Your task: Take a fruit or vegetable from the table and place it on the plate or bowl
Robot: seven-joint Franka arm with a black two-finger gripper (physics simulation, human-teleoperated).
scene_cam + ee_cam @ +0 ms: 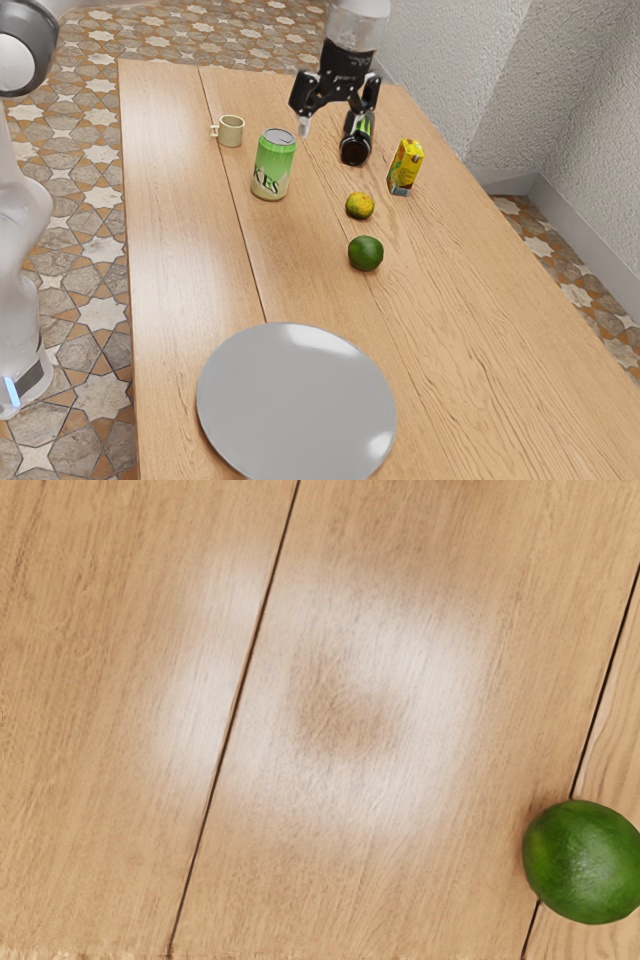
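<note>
A dark green lime lies mid-table, with a smaller yellow-green citrus fruit just behind it. The grey plate sits near the front edge, with nothing on it. My gripper hangs open above the far part of the table, well behind both fruits, holding nothing. In the wrist view a green lime rests on bare wood off to one side of my hand.
A green can stands to the exterior view's left of the fruits. A small mug is behind it. A black bottle lies just under the gripper's right side, and a yellow juice carton stands beside it.
</note>
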